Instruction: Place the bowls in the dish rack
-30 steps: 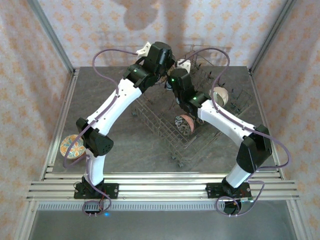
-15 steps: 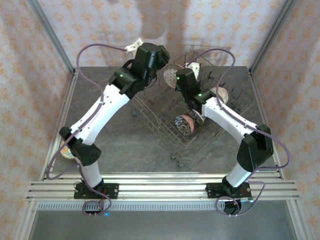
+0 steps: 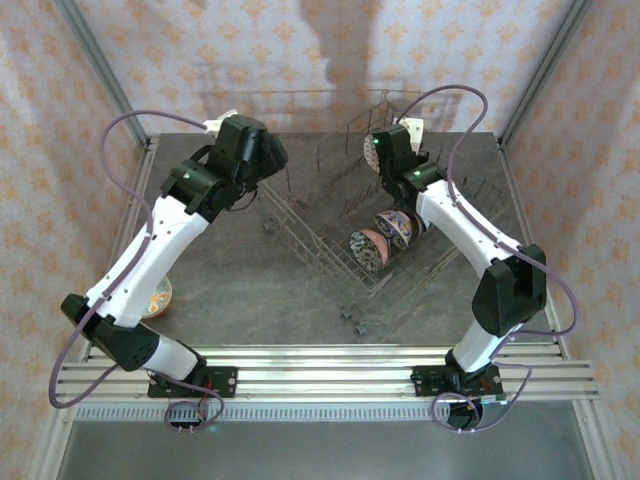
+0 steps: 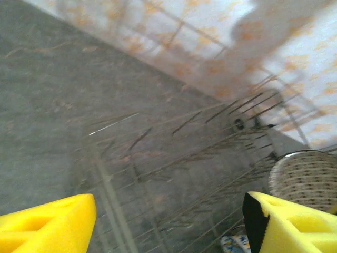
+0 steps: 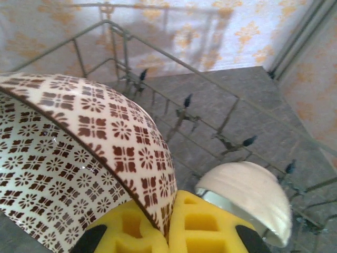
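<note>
Left of the dish rack [image 3: 330, 255], one patterned bowl [image 3: 159, 296] sits on the worktop [image 3: 240, 290], half hidden under the left arm, probably waiting its turn. The left hand [image 4: 168, 221] hovers off the rack's left side, spread wide and empty. Inside the rack a pink-patterned bowl [image 3: 368, 250] and a blue-and-white bowl [image 3: 396, 224] stand on edge between tines, probably to drain. Over the rack's far end the right hand [image 5: 168, 221] pinches the rim of a brown-patterned bowl [image 5: 68, 158], apparently for slotting in; a cream bowl [image 5: 247, 197] rests among the tines. Five bowls, one rack.
</note>
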You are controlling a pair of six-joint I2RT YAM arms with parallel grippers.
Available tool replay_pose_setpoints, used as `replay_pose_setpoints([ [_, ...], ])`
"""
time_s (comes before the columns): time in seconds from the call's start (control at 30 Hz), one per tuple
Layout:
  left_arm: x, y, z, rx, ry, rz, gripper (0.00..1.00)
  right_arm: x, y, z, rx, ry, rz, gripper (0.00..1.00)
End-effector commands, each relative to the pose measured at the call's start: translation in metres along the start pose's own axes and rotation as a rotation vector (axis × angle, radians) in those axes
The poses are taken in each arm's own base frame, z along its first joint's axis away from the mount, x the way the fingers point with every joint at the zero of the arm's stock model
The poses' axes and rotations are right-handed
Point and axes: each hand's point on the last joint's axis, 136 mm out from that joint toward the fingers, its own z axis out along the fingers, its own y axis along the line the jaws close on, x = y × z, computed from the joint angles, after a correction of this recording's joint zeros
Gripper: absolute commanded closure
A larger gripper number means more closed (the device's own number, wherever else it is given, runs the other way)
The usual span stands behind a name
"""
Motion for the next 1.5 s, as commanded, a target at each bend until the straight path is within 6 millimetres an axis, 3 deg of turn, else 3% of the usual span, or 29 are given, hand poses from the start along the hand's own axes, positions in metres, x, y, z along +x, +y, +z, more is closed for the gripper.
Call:
replay_pose_setpoints([
  [0.0,0.022,0.017,-0.008,0.008,0.100,0.020,0.25,-0.023,-0.020,-0.004,0.094,-0.063,-0.036,1.00],
  [0.2,0.052,0.032,0.014,0.012,0.221,-0.037,0.25,-0.019,-0.025,0.011,0.174,-0.057,-0.101,1.00],
  [0.47,0.066,0.015,0.052,0.070,0.317,-0.069,0.28,-0.023,-0.020,0.030,0.219,-0.060,-0.149,1.00],
  [0.6,0.072,0.013,0.070,0.082,0.362,-0.083,0.37,-0.031,-0.020,0.037,0.260,-0.078,-0.186,1.00],
  [1.03,0.069,0.012,0.106,0.109,0.412,-0.091,0.80,-0.057,-0.024,0.067,0.364,-0.089,-0.246,1.00],
  [1.23,0.065,0.006,0.120,0.127,0.428,-0.091,0.88,-0.063,-0.020,0.082,0.436,-0.076,-0.298,1.00],
  [1.47,0.067,0.002,0.124,0.139,0.444,-0.091,0.92,-0.054,-0.018,0.096,0.485,-0.054,-0.335,1.00],
])
